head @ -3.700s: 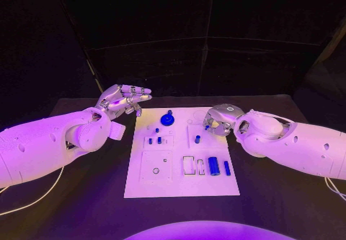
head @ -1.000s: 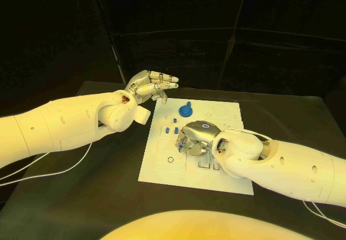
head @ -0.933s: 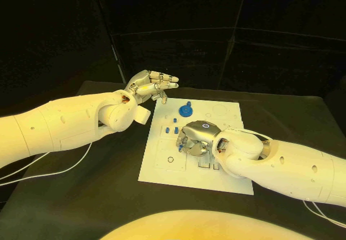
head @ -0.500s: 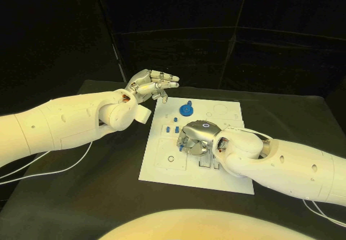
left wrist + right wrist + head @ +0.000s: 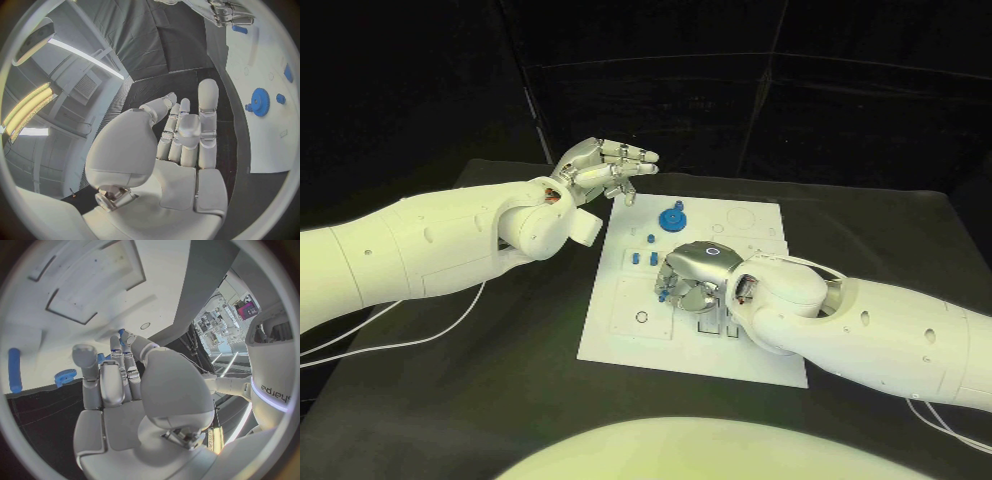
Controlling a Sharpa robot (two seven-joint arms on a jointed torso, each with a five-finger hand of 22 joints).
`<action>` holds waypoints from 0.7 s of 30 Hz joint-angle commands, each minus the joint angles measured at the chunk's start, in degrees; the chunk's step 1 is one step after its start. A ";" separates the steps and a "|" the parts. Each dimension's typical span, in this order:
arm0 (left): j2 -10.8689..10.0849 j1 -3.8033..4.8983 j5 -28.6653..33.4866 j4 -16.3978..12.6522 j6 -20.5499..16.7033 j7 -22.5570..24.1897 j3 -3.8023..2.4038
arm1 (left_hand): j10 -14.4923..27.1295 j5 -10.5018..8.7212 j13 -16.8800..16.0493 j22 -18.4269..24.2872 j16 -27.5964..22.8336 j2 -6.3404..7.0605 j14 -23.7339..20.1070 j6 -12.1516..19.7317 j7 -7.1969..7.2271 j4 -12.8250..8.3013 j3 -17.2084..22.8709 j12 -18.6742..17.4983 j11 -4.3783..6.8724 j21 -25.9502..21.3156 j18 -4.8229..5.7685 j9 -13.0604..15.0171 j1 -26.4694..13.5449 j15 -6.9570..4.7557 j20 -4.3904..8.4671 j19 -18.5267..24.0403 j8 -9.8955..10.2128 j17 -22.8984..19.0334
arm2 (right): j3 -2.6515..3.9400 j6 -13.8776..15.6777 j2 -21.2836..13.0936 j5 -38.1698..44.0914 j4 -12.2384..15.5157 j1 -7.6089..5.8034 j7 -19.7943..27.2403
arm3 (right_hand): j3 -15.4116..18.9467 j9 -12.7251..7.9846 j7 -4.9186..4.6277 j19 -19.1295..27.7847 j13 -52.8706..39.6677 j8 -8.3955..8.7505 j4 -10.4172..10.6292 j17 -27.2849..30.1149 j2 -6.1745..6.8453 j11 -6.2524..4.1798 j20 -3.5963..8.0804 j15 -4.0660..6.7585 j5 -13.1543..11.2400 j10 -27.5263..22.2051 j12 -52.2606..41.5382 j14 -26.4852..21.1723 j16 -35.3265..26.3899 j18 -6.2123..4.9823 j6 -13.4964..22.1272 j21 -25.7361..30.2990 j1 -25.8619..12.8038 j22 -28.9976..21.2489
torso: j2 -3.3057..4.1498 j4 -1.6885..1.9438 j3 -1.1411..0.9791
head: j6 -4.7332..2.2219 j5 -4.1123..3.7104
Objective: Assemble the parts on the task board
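head view: the right hand (image 5: 692, 275) hangs low over the middle of the white task board (image 5: 625, 335), fingers curled down among small blue parts (image 5: 643, 259) — whether it grasps one i cannot tell. left wrist view: the left hand (image 5: 181, 135), fingers straight and empty, hovers off the board near the blue gear (image 5: 259, 102).

Black table (image 5: 473, 400), matte dark top, far edge against dark backdrop. White task board (image 5: 625, 340) lies flat on table, roughly mid-surface, long side running from near edge toward far edge, slightly skewed. White cable (image 5: 387, 345) trails across table's left part, looping toward left edge. Second white cable (image 5: 935, 420) at table's right near corner. Table surface around board bare dark cloth-like material, faint creases by far edge.
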State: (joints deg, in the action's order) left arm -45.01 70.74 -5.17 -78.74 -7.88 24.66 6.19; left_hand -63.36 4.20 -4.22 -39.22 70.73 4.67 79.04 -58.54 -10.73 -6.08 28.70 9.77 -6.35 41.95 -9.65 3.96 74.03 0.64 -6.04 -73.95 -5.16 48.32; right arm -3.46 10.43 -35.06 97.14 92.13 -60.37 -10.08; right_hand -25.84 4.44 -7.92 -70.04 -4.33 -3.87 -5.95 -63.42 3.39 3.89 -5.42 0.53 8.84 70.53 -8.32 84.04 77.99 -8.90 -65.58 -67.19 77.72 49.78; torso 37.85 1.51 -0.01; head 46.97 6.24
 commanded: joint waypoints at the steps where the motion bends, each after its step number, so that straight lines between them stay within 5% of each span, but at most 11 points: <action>1: 0.13 0.10 0.23 -0.02 0.77 0.08 -0.05 | 0.52 0.02 0.08 0.07 0.11 -0.11 -0.19 0.42 -0.05 -0.02 -0.39 0.33 -0.05 -0.33 -0.38 0.05 -0.63 0.40 -0.43 -0.09 -0.04 -0.02 | 0.00 -0.72 0.13 0.36 -0.08 -0.07 0.22 | -0.16 0.06 -0.11 0.32 -0.02 -0.40 0.01 0.05 0.05 -0.12 0.24 0.34 -0.22 0.31 -0.13 1.70 0.18 0.98 -0.22 0.13 -0.39 0.02 | 0.03 0.08 0.00 | -0.01 0.03; 7: 0.02 0.11 0.23 -0.22 0.76 0.03 -0.05 | 0.52 0.02 0.08 0.07 0.11 -0.11 -0.19 0.42 -0.05 -0.02 -0.39 0.33 -0.05 -0.33 -0.38 0.05 -0.63 0.40 -0.43 -0.09 -0.04 -0.02 | -0.13 -1.44 0.65 0.76 -0.50 -0.07 -0.43 | -0.14 0.06 -0.11 0.41 -0.02 -0.39 0.03 0.00 0.06 -0.12 0.24 0.34 -0.25 0.31 -0.12 1.70 0.20 0.95 -0.22 0.21 -0.41 -0.14 | 0.08 0.05 0.01 | 0.09 0.11; 13: -0.02 0.13 0.23 -0.34 0.78 -0.01 -0.05 | 0.52 0.02 0.08 0.07 0.11 -0.11 -0.19 0.42 -0.05 -0.02 -0.39 0.33 -0.05 -0.33 -0.38 0.05 -0.63 0.40 -0.43 -0.09 -0.04 -0.02 | -1.96 -2.47 0.69 1.61 -0.64 -0.09 -1.49 | 0.03 0.02 -0.16 0.50 -0.01 -0.27 0.24 -0.13 0.20 -0.06 0.22 0.31 -0.55 0.23 -0.01 1.71 0.28 0.94 -0.11 0.26 -0.70 -0.22 | 0.02 0.03 0.05 | 0.31 -0.01; 21: -0.01 0.15 0.23 -0.38 0.83 -0.05 -0.05 | 0.52 0.02 0.08 0.07 0.11 -0.11 -0.19 0.42 -0.05 -0.02 -0.39 0.33 -0.05 -0.33 -0.38 0.05 -0.63 0.40 -0.43 -0.09 -0.04 -0.02 | -2.51 -2.92 1.17 2.28 -1.02 -0.09 -1.96 | 0.15 -0.02 -0.20 0.75 0.01 -0.13 0.36 0.01 0.39 -0.02 0.20 0.28 -0.76 0.11 0.11 1.66 0.23 0.87 0.06 0.49 -0.88 -0.62 | 0.04 0.03 0.00 | 0.35 0.01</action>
State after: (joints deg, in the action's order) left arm -45.02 70.79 -5.16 -78.99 -7.70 24.48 6.19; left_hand -63.36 4.20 -4.22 -39.23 70.73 4.67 79.03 -58.54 -10.72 -6.08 28.70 9.76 -6.35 41.95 -9.66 3.96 74.03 0.63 -6.04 -73.95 -5.16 48.33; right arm -5.37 10.28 -33.83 98.64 91.52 -60.96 -10.78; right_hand -25.74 4.43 -8.07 -69.82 -4.36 -4.10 -5.82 -63.49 3.68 3.89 -5.20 0.52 8.47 70.53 -8.38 84.04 77.99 -8.91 -65.55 -66.96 77.43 49.20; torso 37.89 1.53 0.02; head 47.37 6.27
